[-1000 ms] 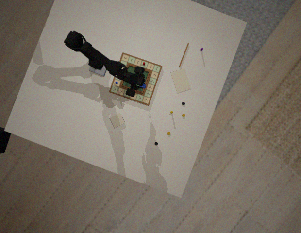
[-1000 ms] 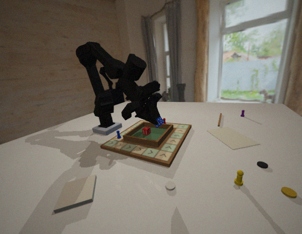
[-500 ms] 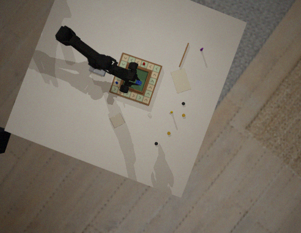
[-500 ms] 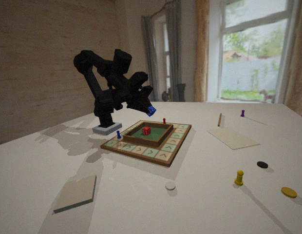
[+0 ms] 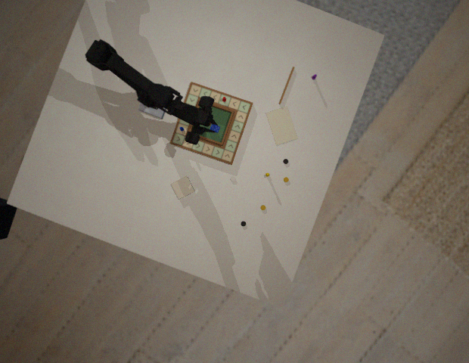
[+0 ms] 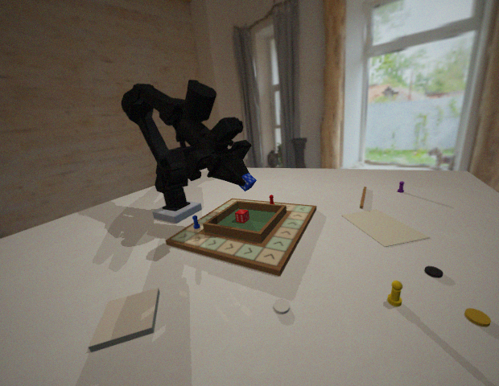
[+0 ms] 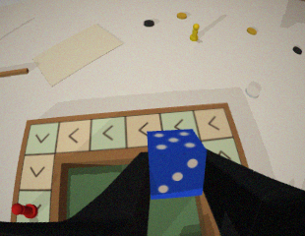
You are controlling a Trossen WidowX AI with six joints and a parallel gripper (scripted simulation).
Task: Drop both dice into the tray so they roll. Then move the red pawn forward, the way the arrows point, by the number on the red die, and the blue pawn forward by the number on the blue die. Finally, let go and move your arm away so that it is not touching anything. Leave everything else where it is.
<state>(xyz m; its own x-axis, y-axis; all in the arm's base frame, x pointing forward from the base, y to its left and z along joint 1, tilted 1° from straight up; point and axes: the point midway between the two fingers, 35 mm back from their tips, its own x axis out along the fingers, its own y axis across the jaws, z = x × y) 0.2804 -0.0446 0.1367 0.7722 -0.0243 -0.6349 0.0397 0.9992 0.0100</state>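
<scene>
My gripper [image 5: 213, 125] [image 6: 244, 178] [image 7: 172, 158] is shut on the blue die [image 5: 215, 128] [image 6: 248, 182] [image 7: 175, 178], tilted above the tray [image 5: 229, 128] [image 6: 233, 232] [image 7: 100, 157]. In the wrist view the die shows a five-pip face and a three-pip face. The red die [image 6: 241, 215] lies on the tray's green floor; the arm hides it in the top view. The red pawn [image 5: 224, 99] [image 6: 271, 199] [image 7: 28, 210] stands on a square along the board's far side. The blue pawn [image 5: 181, 128] [image 6: 195, 222] stands on the side nearer the arm base.
A yellow pawn [image 5: 267, 174] [image 6: 394, 293] [image 7: 194, 33], a purple pawn [image 5: 314, 76] [image 6: 401, 186], a stick [image 5: 287, 85] [image 6: 363, 197], a cream sheet [image 5: 281, 125] [image 6: 385, 227], a square block [image 5: 182, 187] [image 6: 127, 318] and several round discs lie around the board.
</scene>
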